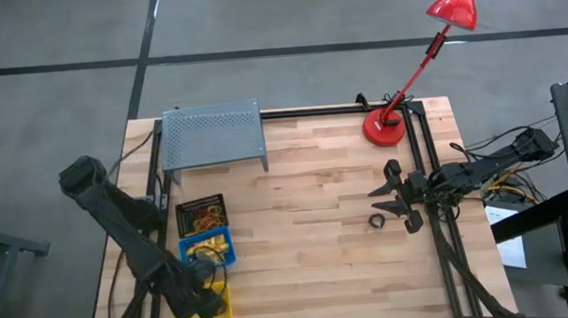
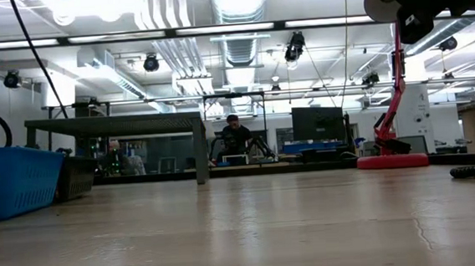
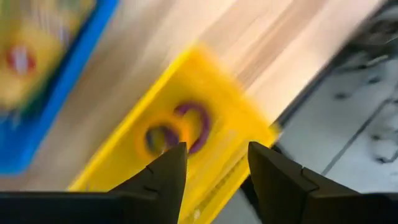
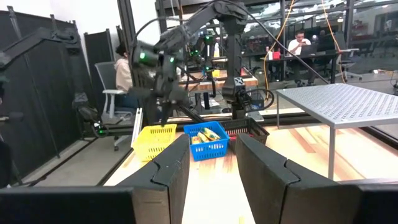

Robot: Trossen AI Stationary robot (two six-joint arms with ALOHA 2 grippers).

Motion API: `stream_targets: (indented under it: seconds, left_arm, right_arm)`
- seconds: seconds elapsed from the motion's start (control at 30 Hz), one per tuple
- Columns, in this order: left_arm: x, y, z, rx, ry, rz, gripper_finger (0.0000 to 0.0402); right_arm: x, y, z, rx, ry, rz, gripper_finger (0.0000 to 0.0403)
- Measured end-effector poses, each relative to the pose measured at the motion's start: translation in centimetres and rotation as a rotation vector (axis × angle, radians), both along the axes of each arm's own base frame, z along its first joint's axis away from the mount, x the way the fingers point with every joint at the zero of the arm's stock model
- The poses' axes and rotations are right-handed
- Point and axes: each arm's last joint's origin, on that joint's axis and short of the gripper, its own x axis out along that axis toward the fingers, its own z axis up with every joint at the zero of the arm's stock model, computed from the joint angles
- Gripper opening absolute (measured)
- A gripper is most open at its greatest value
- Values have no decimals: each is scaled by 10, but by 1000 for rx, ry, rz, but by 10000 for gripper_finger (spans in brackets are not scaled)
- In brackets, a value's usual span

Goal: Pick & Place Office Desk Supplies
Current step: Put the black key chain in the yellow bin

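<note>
My left gripper [image 3: 216, 149] hangs open above the yellow bin [image 3: 186, 81] at the table's near left corner, with nothing between its fingers. A purple ring [image 3: 198, 123] and an orange ring [image 3: 157, 138] lie on that bin's floor. The blue bin [image 1: 208, 249] holds yellow items, and the black bin [image 1: 201, 215] behind it holds rubber-band loops. A black ring [image 1: 377, 220] lies flat on the wood next to my right gripper [image 1: 383, 200]. That gripper waits open and level at the table's right side, its fingers pointing toward the left.
A grey perforated shelf [image 1: 212, 134] stands on legs at the far left. The red desk lamp's base [image 1: 386, 127] sits at the far right, its head reaching beyond the table. Black frame rails run along both sides. Bare wood lies between the bins and my right gripper.
</note>
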Motion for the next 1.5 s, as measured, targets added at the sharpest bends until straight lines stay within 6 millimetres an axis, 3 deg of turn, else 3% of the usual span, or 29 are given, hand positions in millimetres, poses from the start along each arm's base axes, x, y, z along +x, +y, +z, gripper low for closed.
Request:
stream_targets:
  seconds: [0.17, 0.33, 0.43, 0.63, 0.8, 0.93, 1.5]
  left_arm:
    - [-2, 18, 32, 140, -324, -41, 177]
    - [6, 37, 71, 281, -673, -327, 177]
    - [12, 53, 91, 374, -839, -390, 177]
    - [35, 88, 107, 542, -1055, -483, 178]
    - [55, 123, 115, 507, -1138, -496, 176]
    - [60, 141, 117, 528, -1164, -518, 174]
    - [60, 150, 119, 590, -1148, -454, 174]
  right_arm:
    - [0, 0, 0, 0, 0, 0, 125]
    - [0, 0, -1, -3, 7, 0, 125]
    - [0, 0, -1, -4, 10, 0, 125]
    - [0, 0, -1, -4, 11, 0, 125]
    - [0, 0, -1, -5, 14, 0, 125]
    - [0, 0, -1, -5, 14, 0, 125]
    - [0, 0, -1, -5, 14, 0, 125]
